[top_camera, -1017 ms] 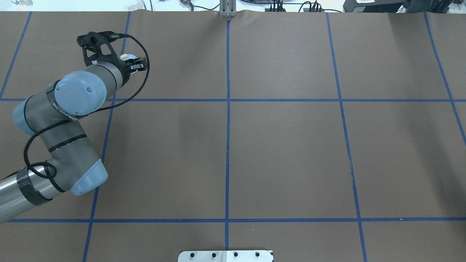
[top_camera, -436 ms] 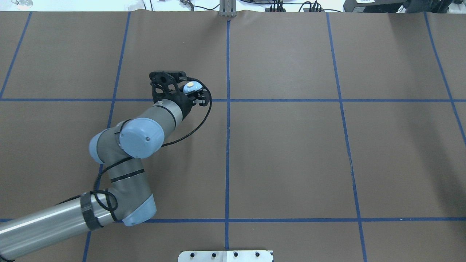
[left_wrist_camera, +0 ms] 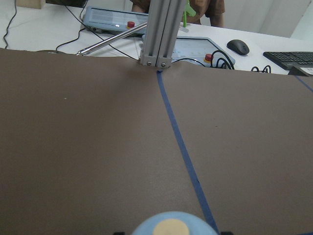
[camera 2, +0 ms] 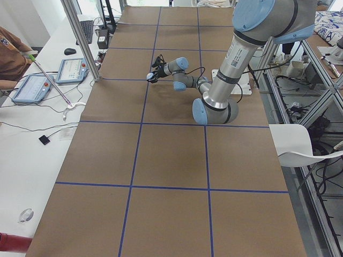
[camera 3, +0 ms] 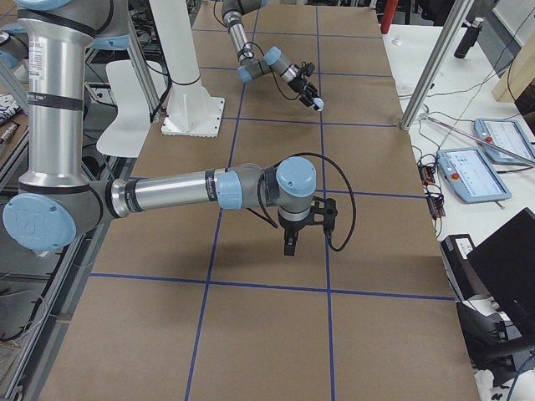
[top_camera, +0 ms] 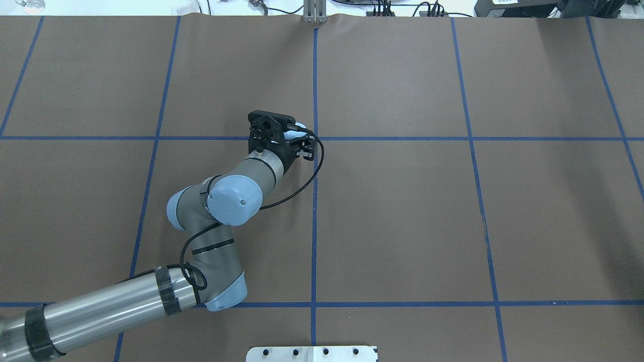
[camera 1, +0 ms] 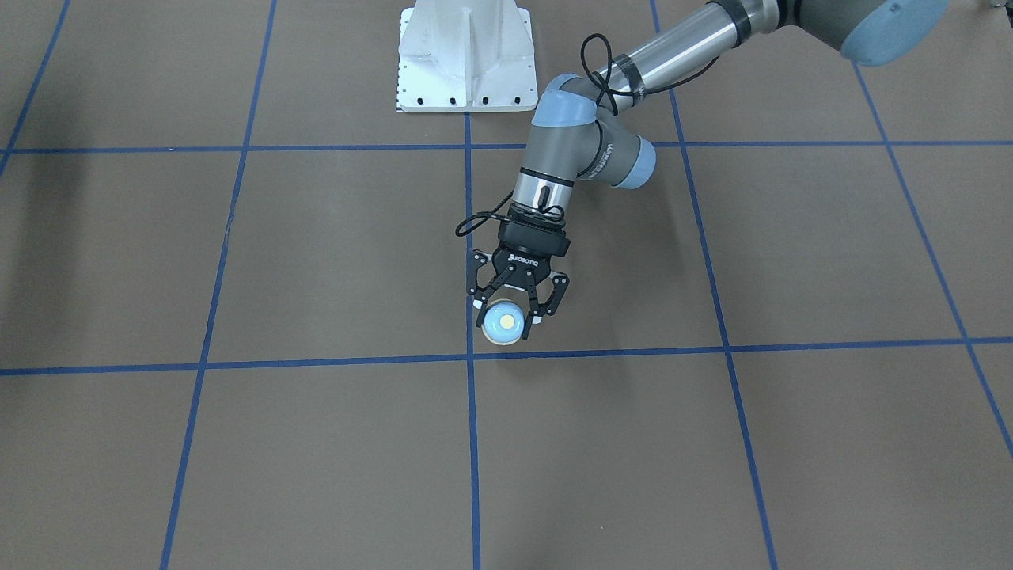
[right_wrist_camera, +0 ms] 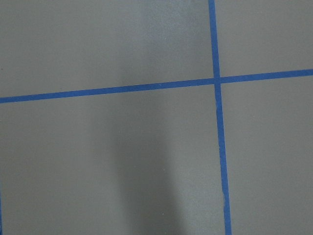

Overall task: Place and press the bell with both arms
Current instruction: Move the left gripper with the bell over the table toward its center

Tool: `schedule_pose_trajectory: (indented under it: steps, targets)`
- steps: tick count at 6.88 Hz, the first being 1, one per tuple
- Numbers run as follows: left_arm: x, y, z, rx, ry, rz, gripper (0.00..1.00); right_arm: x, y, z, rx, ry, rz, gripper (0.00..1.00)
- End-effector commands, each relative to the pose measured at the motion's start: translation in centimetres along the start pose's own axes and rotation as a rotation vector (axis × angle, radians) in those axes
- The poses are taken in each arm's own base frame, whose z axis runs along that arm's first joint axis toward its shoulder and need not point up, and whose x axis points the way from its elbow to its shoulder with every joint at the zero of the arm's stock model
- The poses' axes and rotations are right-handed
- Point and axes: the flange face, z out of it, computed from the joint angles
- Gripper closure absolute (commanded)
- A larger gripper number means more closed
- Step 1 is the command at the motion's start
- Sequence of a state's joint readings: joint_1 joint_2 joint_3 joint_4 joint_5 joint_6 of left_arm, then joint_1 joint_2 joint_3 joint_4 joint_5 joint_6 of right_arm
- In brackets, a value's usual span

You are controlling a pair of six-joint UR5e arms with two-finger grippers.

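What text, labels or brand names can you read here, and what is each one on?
"ROBOTIQ": on the body of the black two-finger left gripper, which holds the light-blue dome-shaped bell.
Lettering on the wrist of the grey left arm: too blurred to read.
Nothing else is legible.

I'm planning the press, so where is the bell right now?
In the front-facing view the bell is near the middle, held by the fingers of the left gripper, just above and right of a blue tape crossing.
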State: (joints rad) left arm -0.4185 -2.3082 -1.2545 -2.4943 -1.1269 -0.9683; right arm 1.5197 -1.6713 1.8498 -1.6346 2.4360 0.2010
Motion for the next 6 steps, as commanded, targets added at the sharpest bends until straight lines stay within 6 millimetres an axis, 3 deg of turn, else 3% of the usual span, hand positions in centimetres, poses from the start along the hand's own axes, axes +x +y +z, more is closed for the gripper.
schedule_pose_trajectory:
  steps: [1, 3, 6]
  targets:
    - [2.4, 0.0, 0.5, -0.008, 0.02, 0.038, 1.0, 0.1, 0.0, 0.2, -0.005, 0.001, 0.002, 0.0]
    - [4.0, 1.1, 2.4, -0.033, 0.0, 0.055, 1.0, 0.2, -0.1, 0.4, -0.008, 0.001, 0.005, 0.0]
    - [5.1, 1.9, 2.3, -0.046, 0.011, 0.058, 1.0, 0.6, 0.1, 0.6, -0.013, 0.002, 0.011, 0.0]
